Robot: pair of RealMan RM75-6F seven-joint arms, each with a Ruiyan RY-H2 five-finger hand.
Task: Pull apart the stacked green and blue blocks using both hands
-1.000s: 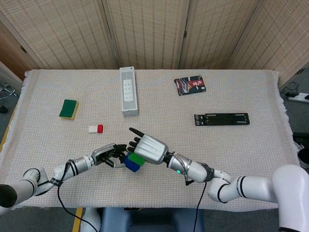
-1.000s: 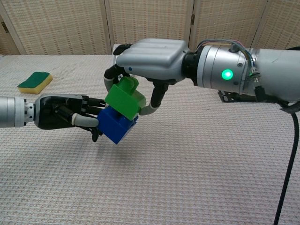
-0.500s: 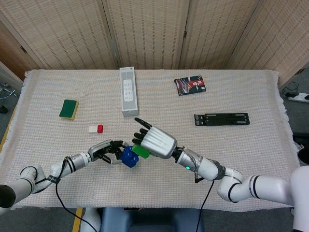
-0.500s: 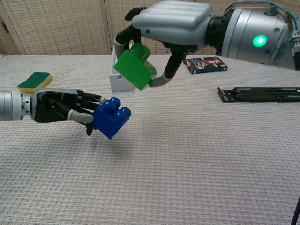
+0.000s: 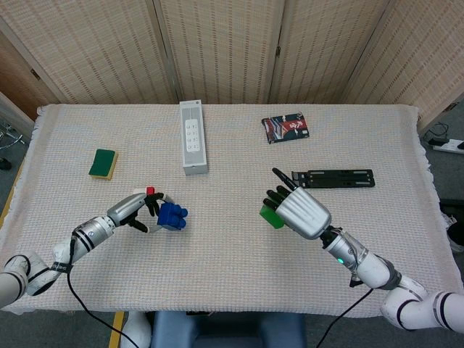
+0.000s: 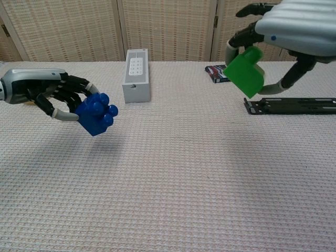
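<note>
Head view shows our left hand (image 5: 134, 209) reaching in from the front left corner of the table (image 5: 232, 290), forearm low and angled toward the middle, fingers curled around the blue block (image 5: 172, 216). In the chest view that hand (image 6: 50, 93) lies palm inward, and the blue block (image 6: 96, 114) hangs off the cloth, tilted, its studs facing toward the camera and to the right. Well apart from it, toward the front right, our right hand (image 5: 301, 210) lies back-up in the head view, the forearm running off to the front right corner, fingers clamped over the green block (image 5: 271, 217). In the chest view the right hand (image 6: 294, 29) holds the green block (image 6: 244, 72) up in the air, tilted, with one stud pointing up and right.
</note>
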